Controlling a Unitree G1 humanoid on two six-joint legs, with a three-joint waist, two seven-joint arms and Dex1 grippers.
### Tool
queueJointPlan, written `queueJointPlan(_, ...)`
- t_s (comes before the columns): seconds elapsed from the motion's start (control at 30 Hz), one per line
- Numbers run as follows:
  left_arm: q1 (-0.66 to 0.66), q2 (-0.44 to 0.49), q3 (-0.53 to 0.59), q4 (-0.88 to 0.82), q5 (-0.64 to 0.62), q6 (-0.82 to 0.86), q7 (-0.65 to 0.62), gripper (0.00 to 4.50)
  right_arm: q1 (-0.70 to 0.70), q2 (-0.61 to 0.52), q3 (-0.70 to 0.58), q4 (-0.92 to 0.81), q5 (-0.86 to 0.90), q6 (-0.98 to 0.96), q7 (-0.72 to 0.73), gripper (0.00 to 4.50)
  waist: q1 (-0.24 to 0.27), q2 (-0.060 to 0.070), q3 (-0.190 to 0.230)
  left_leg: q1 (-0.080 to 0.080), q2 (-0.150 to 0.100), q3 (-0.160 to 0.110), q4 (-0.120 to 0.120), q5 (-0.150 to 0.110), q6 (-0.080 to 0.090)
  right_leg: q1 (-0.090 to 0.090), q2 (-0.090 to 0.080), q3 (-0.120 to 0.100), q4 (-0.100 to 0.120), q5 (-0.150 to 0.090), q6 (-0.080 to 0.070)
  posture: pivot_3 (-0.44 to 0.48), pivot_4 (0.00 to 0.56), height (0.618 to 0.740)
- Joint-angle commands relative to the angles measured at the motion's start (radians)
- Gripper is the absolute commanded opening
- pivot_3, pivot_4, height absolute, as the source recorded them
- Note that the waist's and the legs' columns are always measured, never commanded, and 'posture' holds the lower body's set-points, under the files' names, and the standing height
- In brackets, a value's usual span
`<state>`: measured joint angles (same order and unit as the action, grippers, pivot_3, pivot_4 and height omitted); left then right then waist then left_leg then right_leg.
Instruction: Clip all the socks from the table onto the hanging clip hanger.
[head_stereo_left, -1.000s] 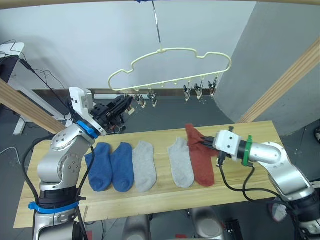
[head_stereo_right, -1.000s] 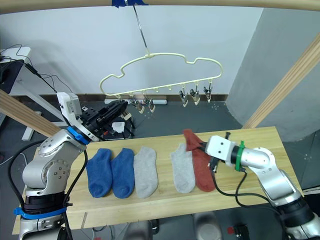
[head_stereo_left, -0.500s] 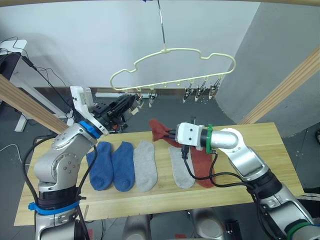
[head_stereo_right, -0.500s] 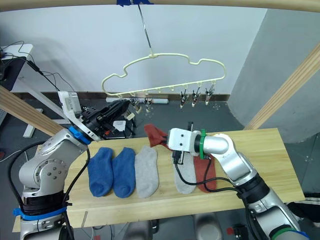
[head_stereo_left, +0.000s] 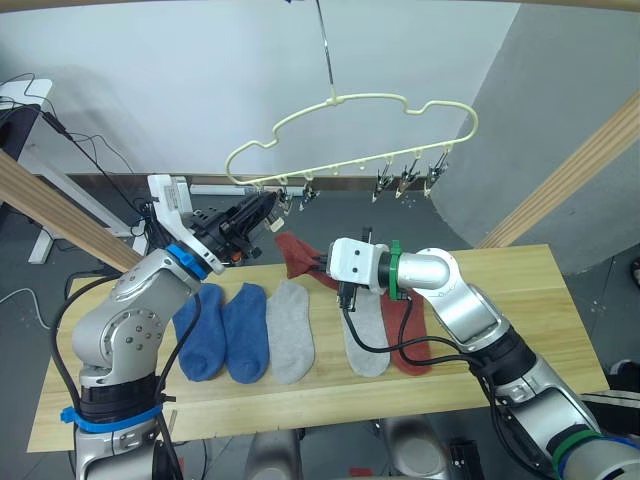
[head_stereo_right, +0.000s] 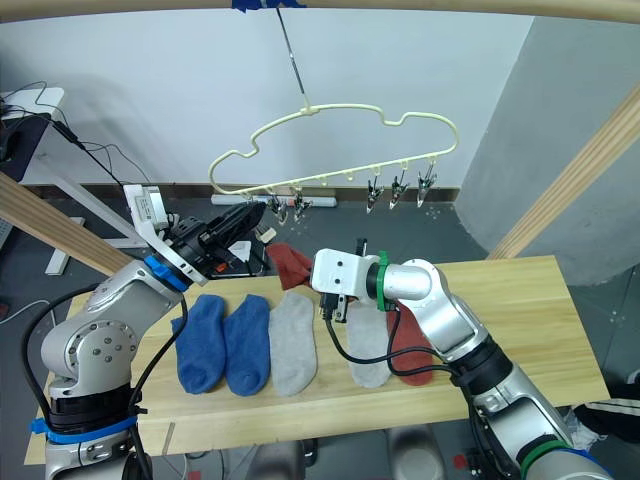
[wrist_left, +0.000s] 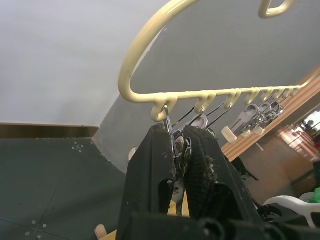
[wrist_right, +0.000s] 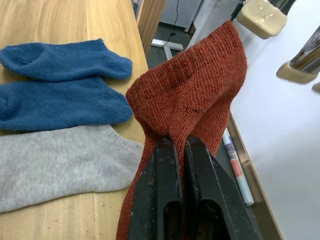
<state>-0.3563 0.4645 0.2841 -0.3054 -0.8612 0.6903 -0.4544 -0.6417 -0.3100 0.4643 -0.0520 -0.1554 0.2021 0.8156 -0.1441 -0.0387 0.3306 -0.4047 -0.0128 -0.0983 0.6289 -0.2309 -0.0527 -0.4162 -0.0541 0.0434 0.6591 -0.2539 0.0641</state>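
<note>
White wall and dark floor sit behind a long wooden table (head_stereo_left: 520, 300). Above it, a thin yellow hanger (head_stereo_left: 350, 130) hangs from a wire, with small metal clips along its bottom bar.

Up by the near end of that bar is the left gripper (head_stereo_left: 268, 204). Its two black fingers (wrist_left: 200, 165) are squeezed onto the end clip (wrist_left: 172, 145), pinching the metal between them. The other clips (head_stereo_left: 408, 182) hang further along the bar, away from this gripper.

Just beside it, a little lower, is the right gripper (head_stereo_left: 318, 265). Its fingers (wrist_right: 160, 195) are closed tight on a red sock (head_stereo_right: 290, 264). The sock is bunched up and sticks out past the fingertips toward the left gripper. It is lifted off the table and hangs in the air close under the end clip. I cannot tell if it touches the clip.

Five more socks lie flat in a row on the table, below both grippers. Under the left gripper are two blue socks (head_stereo_left: 222, 330) side by side. Next to them is a grey sock (head_stereo_left: 289, 330). Under the right arm lie another grey sock (head_stereo_left: 362, 340) and, touching its edge, the second red sock (head_stereo_left: 408, 335).
</note>
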Motion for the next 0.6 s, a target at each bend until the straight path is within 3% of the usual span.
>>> queueJointPlan(0.03, -0.002, -0.004, 0.013, -0.055, -0.032, -0.009, -0.004, 0.22, -0.016, 0.014, 0.003, -0.012, -0.007, -0.010, -0.006, 0.00, 0.000, 0.000, 0.000, 0.000, 0.000, 0.000, 0.000, 0.000, 0.000, 0.000, 0.000, 0.000, 0.000, 0.000, 0.000, -0.264, 0.343, 0.740)
queueJointPlan(0.6, 0.018, -0.002, 0.008, -0.055, -0.020, -0.015, -0.011, 0.22, -0.029, 0.071, -0.028, -0.022, 0.009, -0.040, -0.028, 0.00, 0.000, 0.000, 0.000, -0.005, 0.000, 0.000, 0.001, 0.000, 0.000, -0.005, 0.000, 0.000, 0.002, 0.001, -0.001, -0.261, 0.344, 0.740)
